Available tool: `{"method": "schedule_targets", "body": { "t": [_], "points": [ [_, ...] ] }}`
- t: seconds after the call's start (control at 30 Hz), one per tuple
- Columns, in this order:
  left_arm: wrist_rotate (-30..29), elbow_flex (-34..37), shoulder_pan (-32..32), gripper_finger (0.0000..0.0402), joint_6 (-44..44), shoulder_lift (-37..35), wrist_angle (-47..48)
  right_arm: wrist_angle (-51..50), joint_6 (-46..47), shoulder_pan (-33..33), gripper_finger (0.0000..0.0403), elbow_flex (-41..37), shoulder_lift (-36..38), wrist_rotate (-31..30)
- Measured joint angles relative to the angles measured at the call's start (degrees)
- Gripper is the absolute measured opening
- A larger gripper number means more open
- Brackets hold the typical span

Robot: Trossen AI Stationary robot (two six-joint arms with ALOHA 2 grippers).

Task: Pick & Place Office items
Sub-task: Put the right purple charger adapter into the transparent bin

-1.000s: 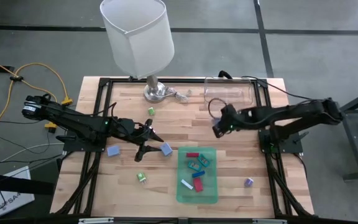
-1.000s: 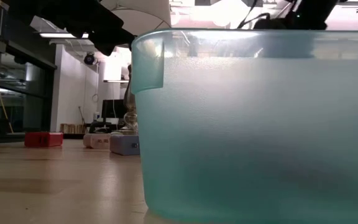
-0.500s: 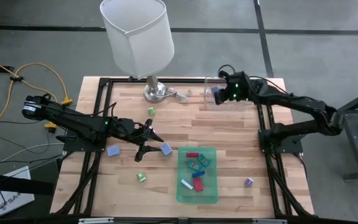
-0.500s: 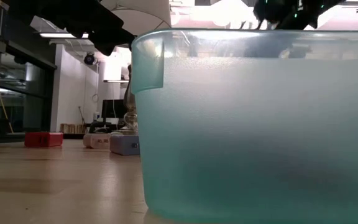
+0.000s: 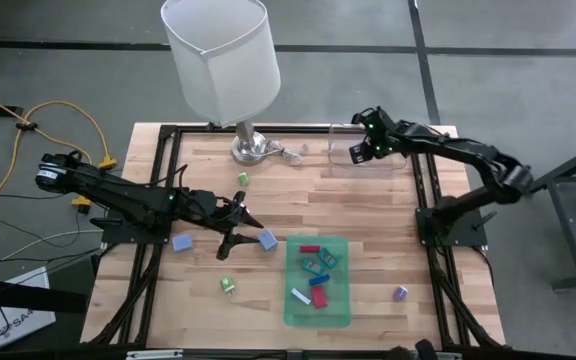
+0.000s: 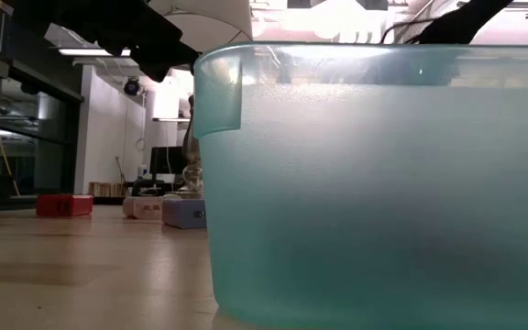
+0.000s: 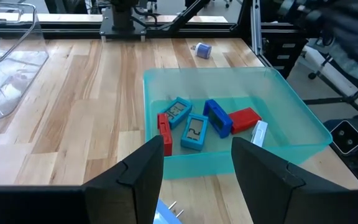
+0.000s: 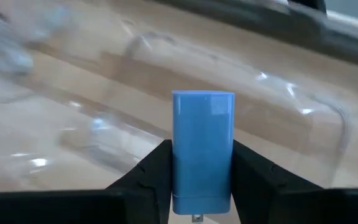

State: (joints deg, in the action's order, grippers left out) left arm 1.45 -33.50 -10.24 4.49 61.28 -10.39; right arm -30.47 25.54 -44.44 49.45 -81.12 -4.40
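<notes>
One blue block [image 8: 202, 149] is clamped upright between the fingers of my right end effector [image 8: 201, 163], above the clear container [image 5: 368, 148] at the desk's [image 5: 298, 200] far edge. In the low view, the green tray [image 6: 383, 174] hides most of the desk. My left end effector [image 7: 197, 158] is released, facing five pieces in the tray: two red, two teal, one blue; a white stick [image 7: 260, 134] is partly hidden.
</notes>
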Motion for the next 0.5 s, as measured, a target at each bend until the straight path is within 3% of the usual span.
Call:
{"method": "schedule_targets", "body": {
  "t": [0.27, 0.5],
  "points": [
    [0.0, 0.0, 0.0, 0.0184, 0.0, 0.0, 0.0, -0.2, -0.2, -2.1, 0.0115, 0.0, -8.0, -1.4],
    [0.0, 0.0, 0.0, 0.0184, 0.0, 0.0, 0.0, -0.1, -0.3, -2.3, 0.0122, 0.0, -9.1, -1.5]
  ]
}}
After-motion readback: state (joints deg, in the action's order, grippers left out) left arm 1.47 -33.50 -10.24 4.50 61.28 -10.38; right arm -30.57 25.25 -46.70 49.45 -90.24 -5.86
